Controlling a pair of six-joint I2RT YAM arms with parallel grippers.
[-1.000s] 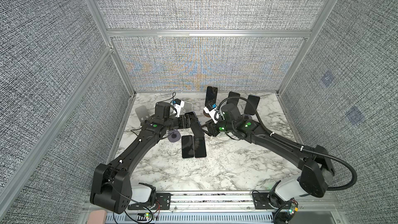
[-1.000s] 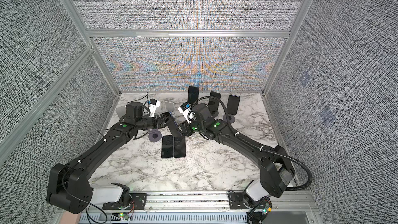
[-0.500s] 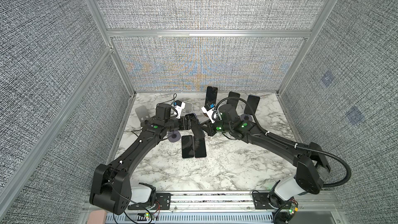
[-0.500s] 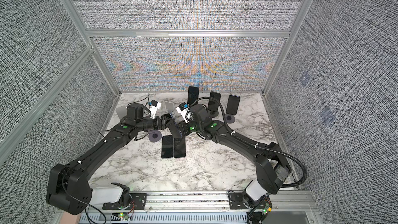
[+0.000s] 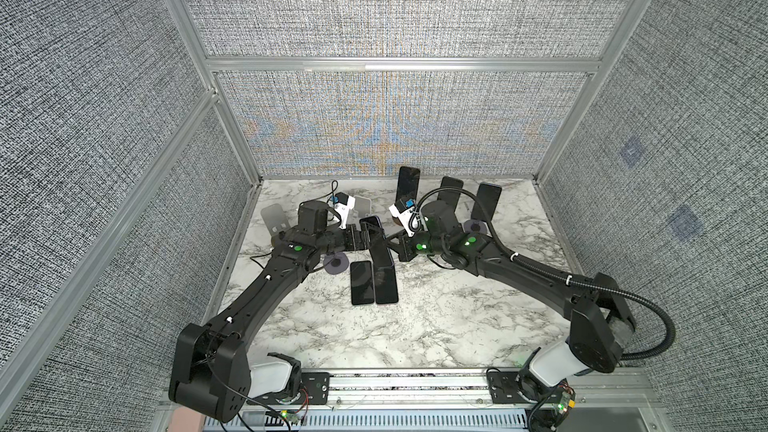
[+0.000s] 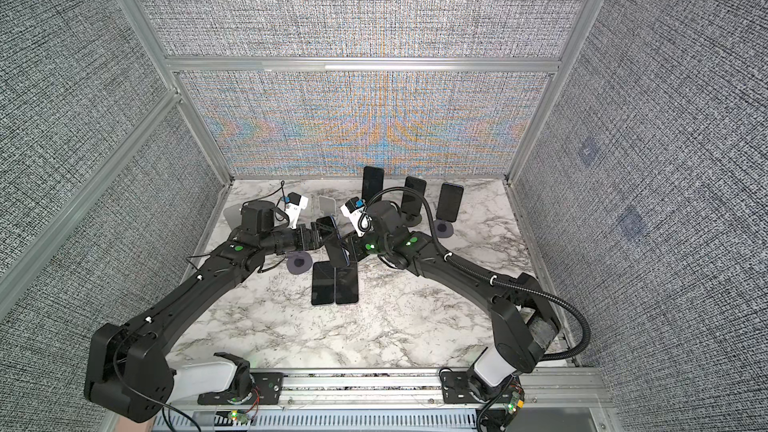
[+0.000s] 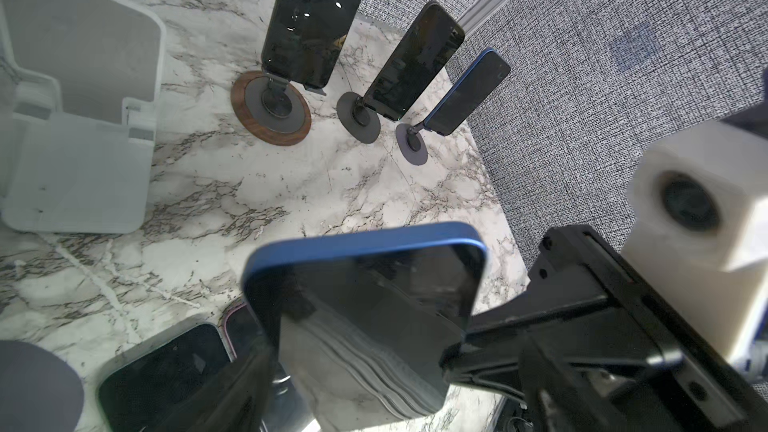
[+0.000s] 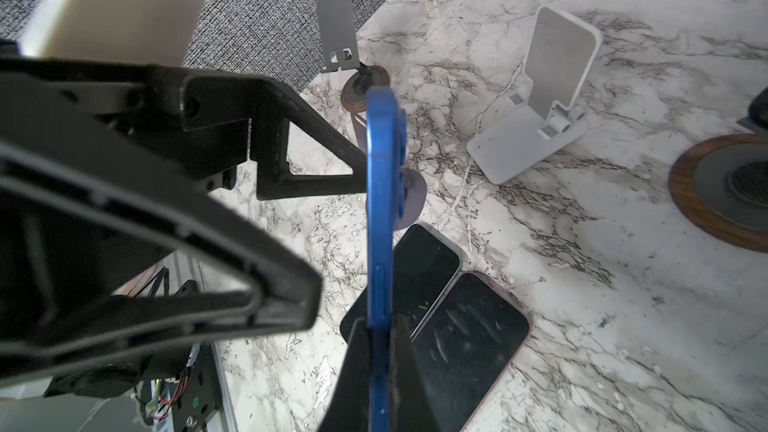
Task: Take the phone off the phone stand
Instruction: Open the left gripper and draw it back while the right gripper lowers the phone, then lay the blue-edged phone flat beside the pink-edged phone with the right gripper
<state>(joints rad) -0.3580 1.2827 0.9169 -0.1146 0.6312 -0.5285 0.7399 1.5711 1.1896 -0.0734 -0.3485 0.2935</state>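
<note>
Black on blue: clamps right gripper point(image 8: 376, 367) onto the thin edge of the phone point(image 8: 380, 184), off the stand point(image 8: 415, 197), above two flat phones point(image 8: 469, 338) on the desk point(image 8: 623, 243), with left gripper point(image 8: 332, 243) spread wide alongside. Risks pivoting out of so narrow a pinch.

Observed in a top view: both black arms converge over the centre of the marble table point(image 6: 415, 326). The left gripper point(image 6: 326, 234) and right gripper point(image 6: 351, 243) meet at a dark phone point(image 6: 337, 253), which is tilted and clear of the surface. Grip detail is too small to confirm here. A purple disc stand point(image 6: 300, 263) sits just left of the phone. A pair of flat phones point(image 6: 323, 283) lies side by side directly in front. Three propped phones point(image 6: 372, 182) stand along the back.
</note>
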